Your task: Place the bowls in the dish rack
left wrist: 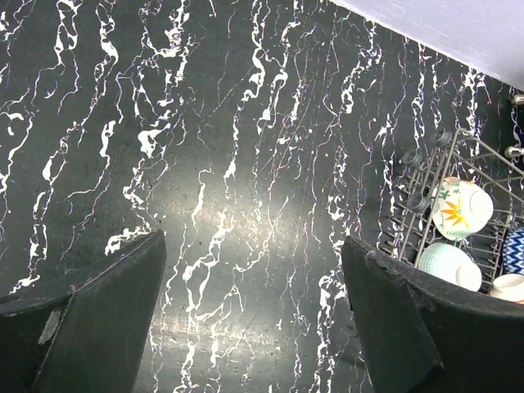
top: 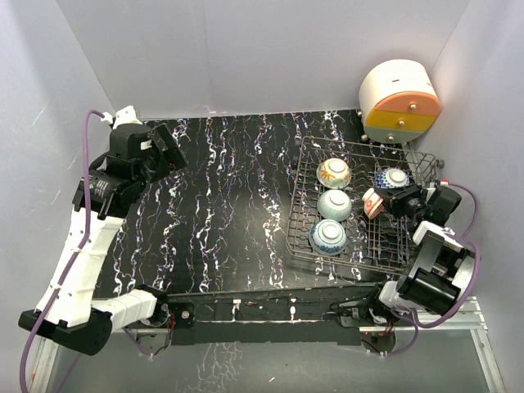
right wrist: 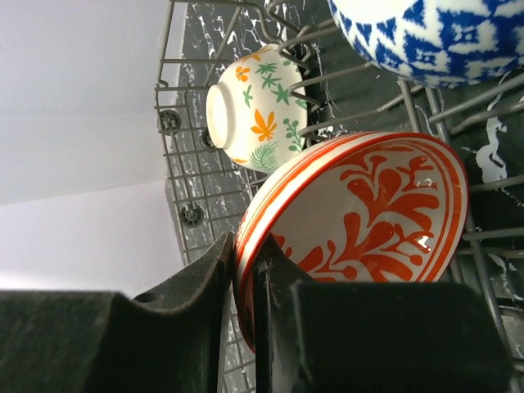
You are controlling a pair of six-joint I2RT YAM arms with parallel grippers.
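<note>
Right gripper: pinched on the rim of the orange-red bowl, one finger on each face; nothing else between the fingers
Orange-red bowl: tilted up on its edge among the tines, in the right half of the dish rack, near the desk's right edge
Left gripper: fingers spread wide, holding nothing; hangs over bare desk toward the far left corner
Dish rack: grey wire, on the right side of the desk, its far end close to the far right corner
Other bowls: flower bowl, pale teal bowl and blue-and-white bowl in a row down the rack's left half, far to near; blue patterned bowl just beyond the orange-red one
Drawer unit: white, orange and yellow; far right corner, behind the rack
</note>
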